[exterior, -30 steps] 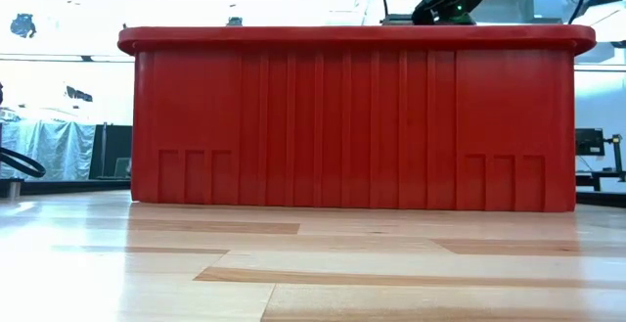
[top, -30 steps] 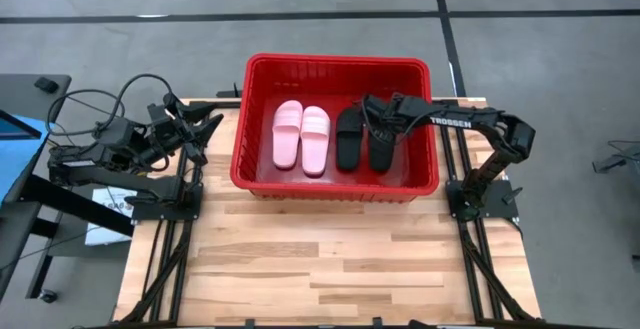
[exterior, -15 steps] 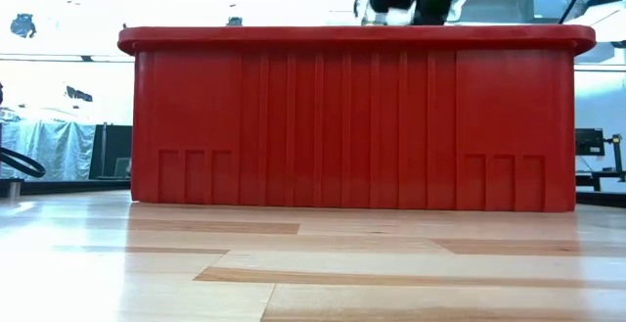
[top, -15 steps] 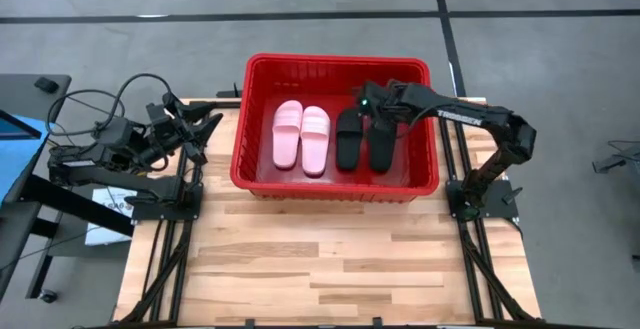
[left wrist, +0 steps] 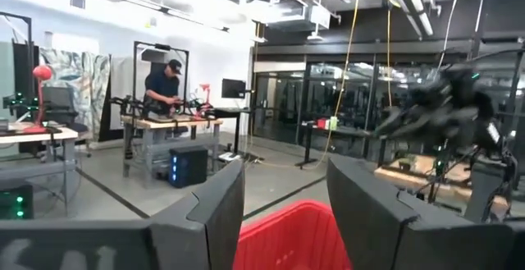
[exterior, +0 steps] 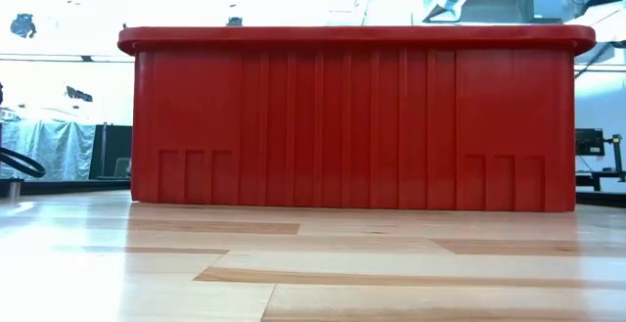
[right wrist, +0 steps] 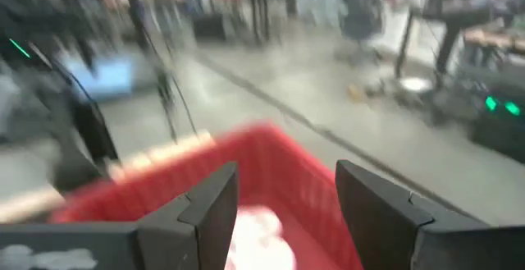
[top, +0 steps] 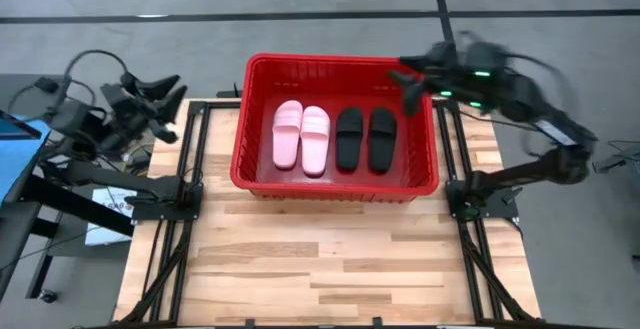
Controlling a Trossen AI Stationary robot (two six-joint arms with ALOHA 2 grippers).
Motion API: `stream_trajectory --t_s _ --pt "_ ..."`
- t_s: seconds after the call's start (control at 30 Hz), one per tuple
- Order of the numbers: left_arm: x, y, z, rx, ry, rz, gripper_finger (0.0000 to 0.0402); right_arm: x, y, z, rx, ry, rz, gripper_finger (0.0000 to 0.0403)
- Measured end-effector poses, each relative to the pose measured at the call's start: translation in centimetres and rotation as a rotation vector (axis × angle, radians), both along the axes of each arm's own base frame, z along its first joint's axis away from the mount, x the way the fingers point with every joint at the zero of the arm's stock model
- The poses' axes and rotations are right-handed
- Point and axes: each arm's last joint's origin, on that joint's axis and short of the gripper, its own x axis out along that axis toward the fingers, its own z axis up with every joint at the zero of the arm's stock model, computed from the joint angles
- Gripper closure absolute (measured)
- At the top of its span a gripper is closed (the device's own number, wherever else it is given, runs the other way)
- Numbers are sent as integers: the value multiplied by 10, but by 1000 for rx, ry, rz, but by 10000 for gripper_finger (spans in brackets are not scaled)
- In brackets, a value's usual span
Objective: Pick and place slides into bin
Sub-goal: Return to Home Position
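Above the bin's (top: 338, 61) far right corner the right hand (top: 412, 79), jaws apart, has pulled clear; all four slides (top: 315, 139) lie inside, so placing looks done. Left hand (top: 163, 90), likewise apart, waits off the desk's (top: 330, 254) far left corner.

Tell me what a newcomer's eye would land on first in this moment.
The big red bin at the table's far middle stands out, with two pale pink slides and two black slides lying side by side on its floor. Next, the right gripper, open, hovers above the bin's far right corner. The left gripper, open, hangs by the table's far left corner.
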Motion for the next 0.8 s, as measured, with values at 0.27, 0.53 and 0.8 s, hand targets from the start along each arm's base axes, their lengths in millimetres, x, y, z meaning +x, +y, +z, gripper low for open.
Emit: stream_trajectory --t_s 0.27,0.53,0.8 --pt "-45 3 31 -82 -43 -25 236 -78 47 31 19 -257 158 207" --pt "-62 2 18 -218 135 -98 236 -95 76 31 123 -302 527 209" --pt "-43 -4 -28 -192 144 -249 236 -89 108 4 44 -371 959 211"
